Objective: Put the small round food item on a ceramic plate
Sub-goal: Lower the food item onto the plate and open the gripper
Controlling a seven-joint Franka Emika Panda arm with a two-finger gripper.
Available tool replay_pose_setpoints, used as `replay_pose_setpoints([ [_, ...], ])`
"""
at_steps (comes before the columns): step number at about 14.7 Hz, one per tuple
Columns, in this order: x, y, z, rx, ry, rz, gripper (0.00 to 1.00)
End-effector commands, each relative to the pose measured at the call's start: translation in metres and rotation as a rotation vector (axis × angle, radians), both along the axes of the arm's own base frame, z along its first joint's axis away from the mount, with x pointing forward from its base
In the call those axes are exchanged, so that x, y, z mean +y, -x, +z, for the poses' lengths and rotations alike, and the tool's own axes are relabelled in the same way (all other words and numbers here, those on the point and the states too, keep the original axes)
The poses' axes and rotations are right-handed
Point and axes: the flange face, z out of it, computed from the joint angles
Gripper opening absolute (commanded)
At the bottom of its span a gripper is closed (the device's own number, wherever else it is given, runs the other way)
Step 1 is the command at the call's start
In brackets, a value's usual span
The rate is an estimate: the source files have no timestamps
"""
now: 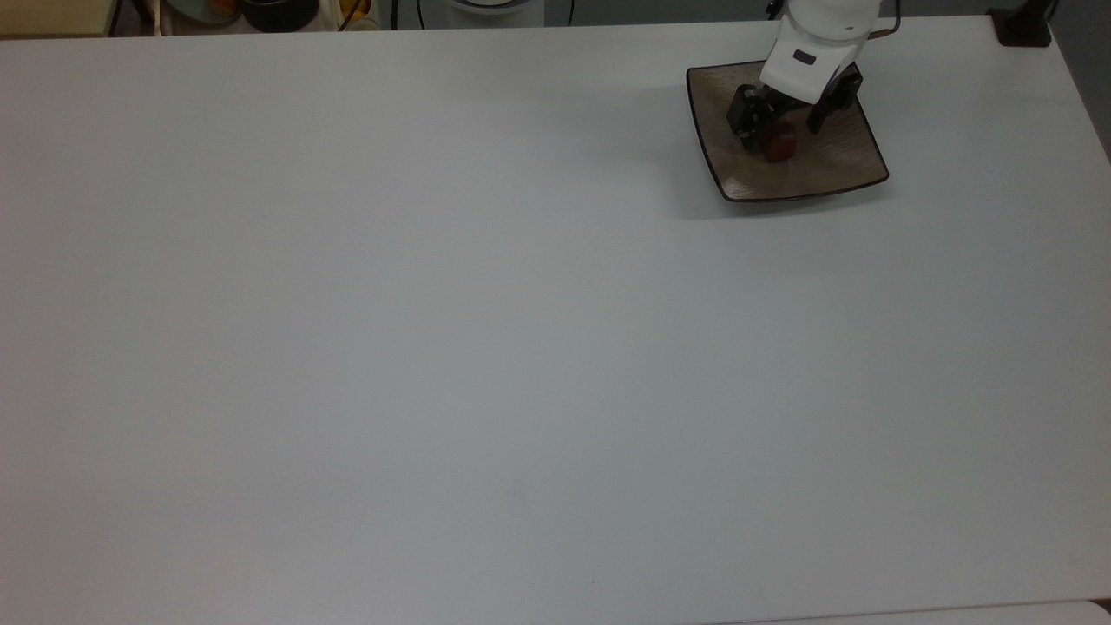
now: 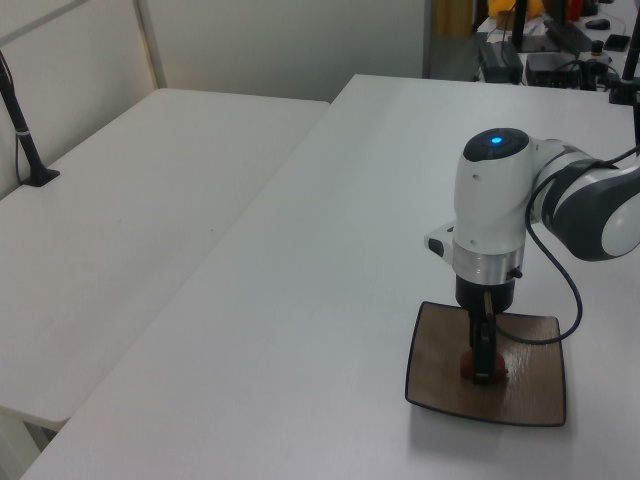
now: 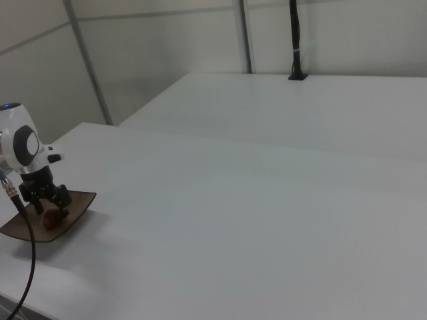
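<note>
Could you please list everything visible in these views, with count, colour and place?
ceramic plate: one, glossy tan-brown with a thin dark rim, square, on the table near the top view's upper right corner.
small round food item: one, dark reddish-brown, lying on the plate's centre between the fingers.
table: one, white, under the plate.
second table: one, white, on the left view's left.
black post: one, standing on the second table's far left edge in the left view.
clutter: several dark and yellow items, beyond the table's far edge, at the top view's upper left.
gripper: one, black fingers spread open either side of the food item, on a white arm.
</note>
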Motion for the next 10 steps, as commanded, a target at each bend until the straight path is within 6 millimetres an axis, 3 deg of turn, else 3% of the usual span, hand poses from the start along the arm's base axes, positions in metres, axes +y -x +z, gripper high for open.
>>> replay_pose_setpoints([
  [1, -0.005, -0.005, 0.042, -0.041, 0.003, -0.050, 1.00],
  [6, -0.043, -0.032, 0.115, -0.049, 0.035, -0.141, 1.00],
  [10, -0.105, -0.064, 0.181, -0.041, 0.044, -0.278, 1.00],
])
